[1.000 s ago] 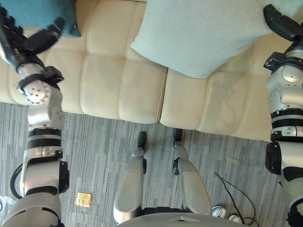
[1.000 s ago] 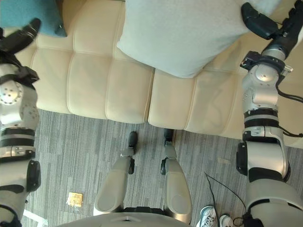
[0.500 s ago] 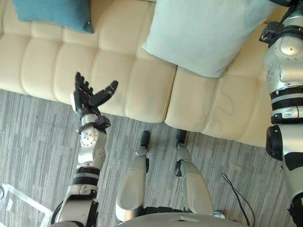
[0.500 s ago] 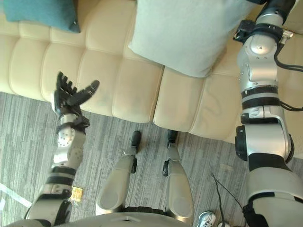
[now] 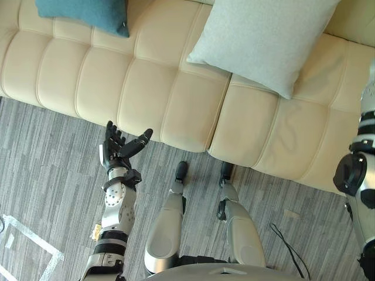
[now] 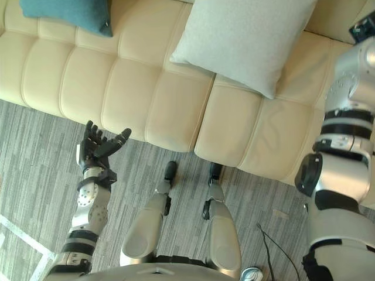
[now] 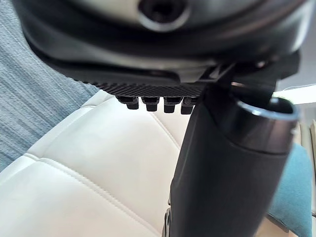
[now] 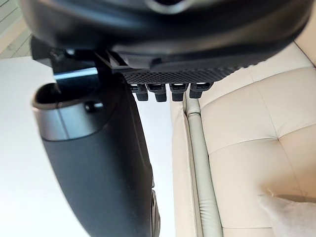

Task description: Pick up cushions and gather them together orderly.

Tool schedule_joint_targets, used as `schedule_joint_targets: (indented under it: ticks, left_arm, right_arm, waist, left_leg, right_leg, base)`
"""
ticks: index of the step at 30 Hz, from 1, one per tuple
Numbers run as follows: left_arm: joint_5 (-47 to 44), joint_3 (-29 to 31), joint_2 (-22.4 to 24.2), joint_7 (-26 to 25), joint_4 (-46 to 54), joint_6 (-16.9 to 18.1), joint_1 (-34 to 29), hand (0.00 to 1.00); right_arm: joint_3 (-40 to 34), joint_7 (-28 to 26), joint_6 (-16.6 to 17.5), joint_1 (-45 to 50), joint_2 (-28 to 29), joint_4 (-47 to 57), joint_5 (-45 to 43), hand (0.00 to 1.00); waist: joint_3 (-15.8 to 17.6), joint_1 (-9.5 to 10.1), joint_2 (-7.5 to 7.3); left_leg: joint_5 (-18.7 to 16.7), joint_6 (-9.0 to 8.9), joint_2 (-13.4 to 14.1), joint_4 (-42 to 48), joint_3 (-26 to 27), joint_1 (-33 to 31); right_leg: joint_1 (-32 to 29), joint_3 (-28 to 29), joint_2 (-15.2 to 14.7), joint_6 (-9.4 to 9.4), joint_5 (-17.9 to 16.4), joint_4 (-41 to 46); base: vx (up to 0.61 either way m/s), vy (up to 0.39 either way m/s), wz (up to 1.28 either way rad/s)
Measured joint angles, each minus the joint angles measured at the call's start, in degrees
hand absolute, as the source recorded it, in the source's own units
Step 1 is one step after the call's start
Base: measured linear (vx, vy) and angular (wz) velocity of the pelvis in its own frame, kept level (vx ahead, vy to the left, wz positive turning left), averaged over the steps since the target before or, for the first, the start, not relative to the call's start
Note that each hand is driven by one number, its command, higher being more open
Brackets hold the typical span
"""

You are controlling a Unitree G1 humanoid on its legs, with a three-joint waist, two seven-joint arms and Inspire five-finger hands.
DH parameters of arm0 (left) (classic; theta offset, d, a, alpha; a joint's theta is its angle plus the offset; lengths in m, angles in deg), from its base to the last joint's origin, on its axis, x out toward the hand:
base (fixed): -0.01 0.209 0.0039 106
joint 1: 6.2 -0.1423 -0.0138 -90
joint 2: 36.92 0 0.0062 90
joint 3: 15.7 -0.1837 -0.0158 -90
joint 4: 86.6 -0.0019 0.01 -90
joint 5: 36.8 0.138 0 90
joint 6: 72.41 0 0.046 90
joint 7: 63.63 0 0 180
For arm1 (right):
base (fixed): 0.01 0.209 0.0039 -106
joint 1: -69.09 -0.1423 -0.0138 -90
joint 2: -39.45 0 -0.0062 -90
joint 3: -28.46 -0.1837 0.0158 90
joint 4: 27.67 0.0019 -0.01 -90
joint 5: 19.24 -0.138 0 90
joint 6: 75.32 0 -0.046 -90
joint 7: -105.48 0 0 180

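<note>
Well, my left hand (image 5: 117, 153) and right hand (image 8: 98, 148) are open, empty; a careless reach could shove the grey cushion (image 5: 263, 41) off the sofa (image 5: 146, 99).

The place looks like a lounge or living room. A long cream tufted sofa (image 5: 140, 99) stands on grey striped carpet (image 5: 53, 152), with a teal cushion (image 5: 88, 12) and a pale grey cushion (image 5: 263, 41) on its seat. White tape (image 5: 35, 246) marks the carpet.

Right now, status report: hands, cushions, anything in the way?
Left hand open, empty, over floor before sofa. Right hand open, empty. Grey cushion and teal cushion lie apart on sofa. No obstruction between them.
</note>
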Motion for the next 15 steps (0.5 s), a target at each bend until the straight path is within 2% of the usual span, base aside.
schedule_joint_targets:
  ticks: [4, 8, 11, 12, 15]
  left_arm:
    - [0.05, -0.01, 1.78, 1.84, -1.77, -0.08, -1.2, 1.0]
    - [0.15, -0.05, 4.3, 3.44, -3.51, -0.7, -3.12, 1.0]
    - [1.41, -0.06, 5.69, 4.18, -6.14, -1.81, -5.15, 1.0]
    - [2.79, -0.04, 6.67, 4.93, -7.13, -3.11, -7.43, 1.0]
    - [5.01, -0.04, 7.71, 6.33, -8.5, -4.69, -11.09, 1.0]
  right_arm:
    - [-2.48, 1.05, 1.34, 4.3, -1.29, 2.43, -0.61, 1.0]
    - [-3.76, -1.53, 2.92, 18.98, -0.34, 10.27, -0.59, 1.0]
    - [-5.91, -4.31, 3.41, 31.88, 6.17, 16.35, -0.57, 1.0]
    - [-6.48, -7.45, 3.73, 43.22, 14.14, 21.57, -0.34, 1.0]
    - [-5.03, -12.51, 3.25, 58.99, 25.0, 23.99, -0.14, 1.0]
  waist:
    - [-0.05, 0.0, 0.08]
    - [-0.77, -0.15, 0.1]
    - [-3.27, -0.58, -0.07]
    - [-4.35, -1.1, -0.12]
    - [-7.46, -1.77, -0.63]
  left_leg:
    - [0.0, 0.0, 0.0, -0.02, -0.19, 0.56]
    - [-0.07, 0.09, -0.02, -0.56, -0.13, 2.12]
    - [-0.2, 0.18, 0.08, -1.33, 0.22, 3.21]
    - [-0.45, 0.23, 0.3, -2.4, 0.58, 5.77]
    - [-1.5, 0.48, 0.57, -2.91, 1.69, 8.06]
  right_leg:
    - [0.6, -0.04, 0.01, 0.22, -0.17, 0.0]
    - [1.97, 0.24, -0.05, 1.2, -0.95, 0.01]
    - [2.57, 0.55, -0.02, 1.38, -1.54, 0.02]
    - [4.43, 0.74, 0.1, 1.4, -2.24, 0.02]
    - [6.08, 1.6, 0.3, 1.31, -3.27, 0.02]
  base:
    - [0.07, 0.034, 0.02]
    - [0.06, 0.029, -0.01]
    - [0.09, 0.023, -0.07]
    - [0.11, 0.023, -0.12]
    - [0.11, 0.032, -0.19]
